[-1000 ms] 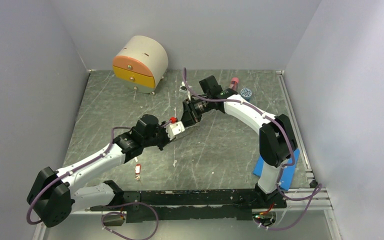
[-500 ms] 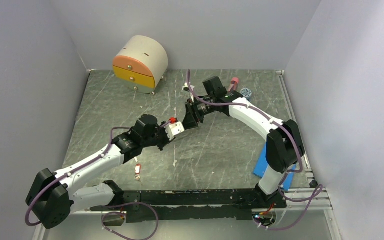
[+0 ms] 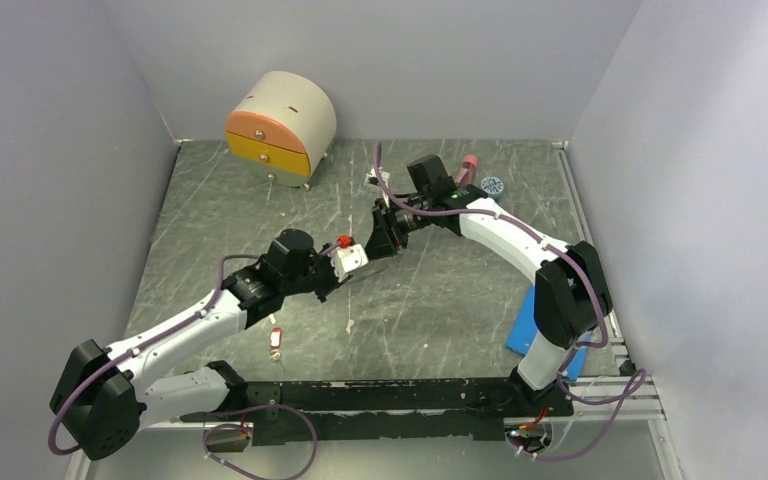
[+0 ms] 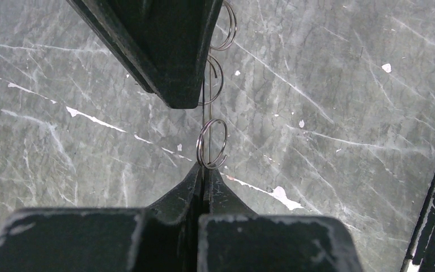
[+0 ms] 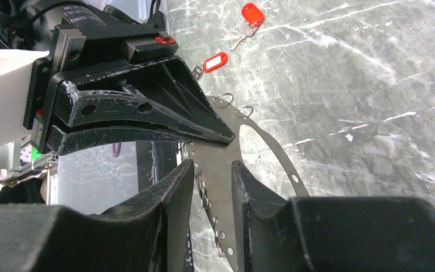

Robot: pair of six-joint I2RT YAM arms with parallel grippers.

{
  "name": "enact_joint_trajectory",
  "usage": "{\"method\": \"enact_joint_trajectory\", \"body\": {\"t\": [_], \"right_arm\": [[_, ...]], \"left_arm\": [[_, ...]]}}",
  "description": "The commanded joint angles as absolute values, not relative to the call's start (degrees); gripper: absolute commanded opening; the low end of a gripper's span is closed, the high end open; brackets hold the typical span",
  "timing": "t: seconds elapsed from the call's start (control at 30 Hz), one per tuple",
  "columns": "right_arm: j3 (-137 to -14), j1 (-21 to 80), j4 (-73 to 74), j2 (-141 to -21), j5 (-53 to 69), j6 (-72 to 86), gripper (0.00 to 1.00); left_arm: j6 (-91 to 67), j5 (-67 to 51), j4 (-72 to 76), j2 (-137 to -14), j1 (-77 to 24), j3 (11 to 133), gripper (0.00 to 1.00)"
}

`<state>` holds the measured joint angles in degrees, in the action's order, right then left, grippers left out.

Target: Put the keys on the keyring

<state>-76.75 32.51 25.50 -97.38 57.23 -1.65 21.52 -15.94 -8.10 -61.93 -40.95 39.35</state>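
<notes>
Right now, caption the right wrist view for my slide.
Left gripper pinches the keyring while the right gripper straddles it; two red-tagged keys lie on the table beyond.

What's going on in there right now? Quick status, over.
Left gripper shut on keyring. Right gripper open at its edge. Keys lying on table, unheld. Nothing seen in the way.

Grey walls (image 3: 440, 60), marbled tbl top (image 3: 430, 300) (scratched), drawer box (image 3: 280, 125)

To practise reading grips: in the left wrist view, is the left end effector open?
No, the left end effector is shut, its fingers pressed together on the thin edge of the keyring.
</notes>
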Motion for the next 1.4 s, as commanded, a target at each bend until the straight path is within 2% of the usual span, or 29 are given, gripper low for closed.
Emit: {"method": "enact_joint_trajectory", "body": {"t": [0.0,0.07,0.2,0.73,1.1,1.37], "right_arm": [[-76.22,32.62,23.41,-94.57,59.54,-4.45,0.31],[-76.03,32.63,23.49,-94.56,59.94,-4.71,0.23],[-76.35,32.61,23.63,-94.64,59.95,-4.69,0.00],[-78.35,33.23,21.44,-92.97,58.72,0.97,0.00],[-88.11,36.14,32.60,-99.64,48.49,-0.09,0.00],[-94.68,35.89,39.91,-105.92,47.30,3.41,0.00]], "left_arm": [[21.60,-17.91,-5.46,-60.55,-41.10,39.46,0.03],[21.70,-17.93,-5.37,-60.60,-41.05,39.54,0.03],[21.71,-17.93,-5.23,-60.81,-41.05,39.55,0.02],[24.42,-14.64,-8.95,-64.61,-41.12,41.95,0.03],[25.48,-12.28,-10.99,-65.83,-41.14,43.07,0.03],[26.48,-10.80,-11.93,-65.30,-41.22,42.98,0.03]]}}
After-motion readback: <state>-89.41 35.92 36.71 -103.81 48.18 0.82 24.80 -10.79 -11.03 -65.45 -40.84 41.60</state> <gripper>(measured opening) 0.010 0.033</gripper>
